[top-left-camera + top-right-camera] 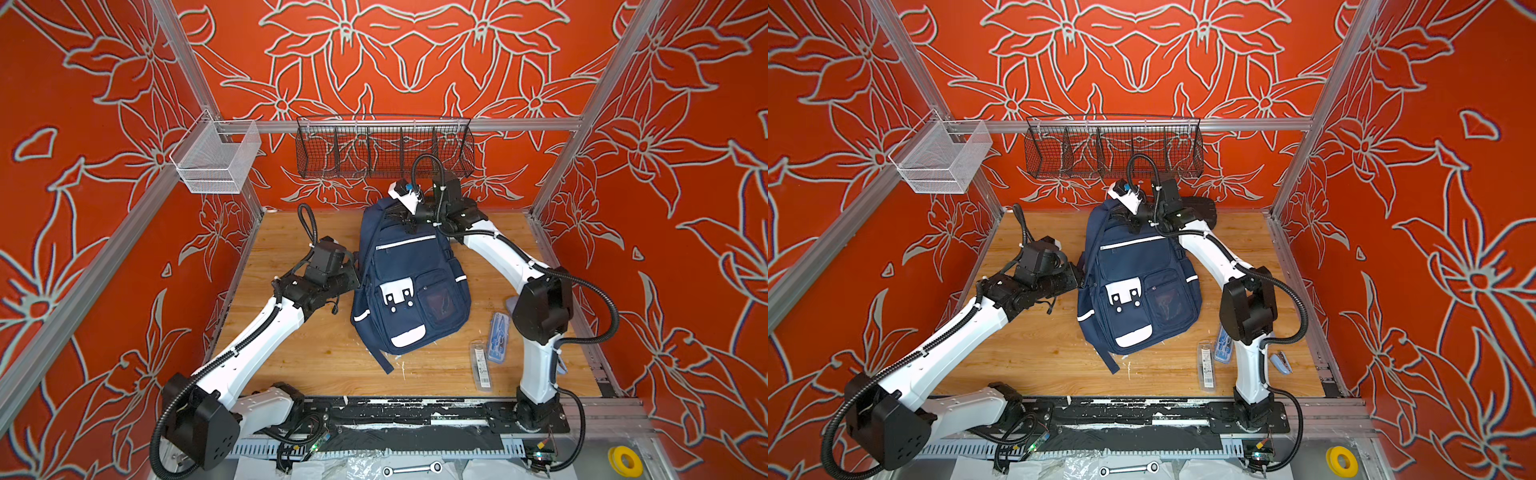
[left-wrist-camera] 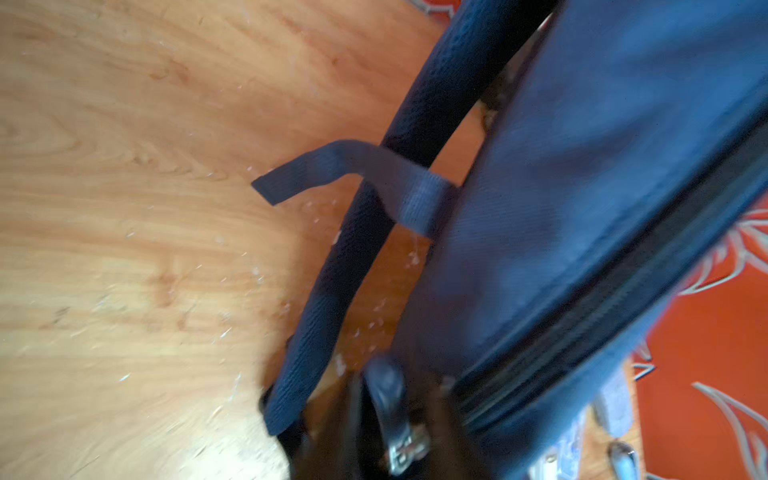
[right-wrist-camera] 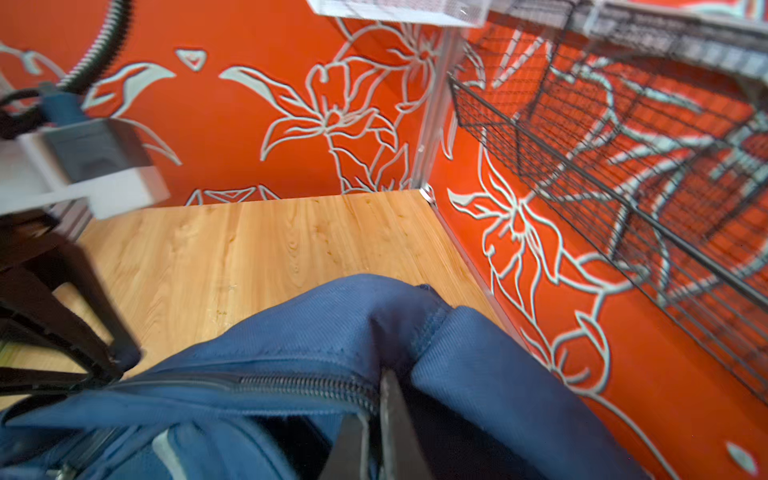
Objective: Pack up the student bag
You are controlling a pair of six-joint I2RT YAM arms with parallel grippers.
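right wrist view: right gripper point(image 3: 376, 399) is pressed together, pinching the student bag point(image 3: 332, 324) by its zipper point(image 3: 299, 386). left gripper point(image 1: 352, 277) meets the bag's side; its spread i cannot tell. bag lies mid wooden table point(image 1: 291, 357).

1. In both top views the student bag point(image 1: 409, 286) fills the middle of the table point(image 1: 316, 361), from the back wall down to lower centre. Its strap point(image 1: 383, 362) trails off the lower left corner.
2. The left arm point(image 1: 257, 345) crosses diagonally from the lower left and ends just beside the bag's left side.
3. Bare wood lies open below that arm at lower centre-left, and behind it at the table's upper left corner.
4. The right arm point(image 1: 540, 307) arches along the bag's right side to its top.
5. At lower right, a clear slim case point(image 1: 481, 365) and a blue case point(image 1: 498, 336) lie between bag and right arm.
6. A black wire basket point(image 1: 384, 151) hangs above the bag's top, and a white mesh basket point(image 1: 216, 160) at upper left.
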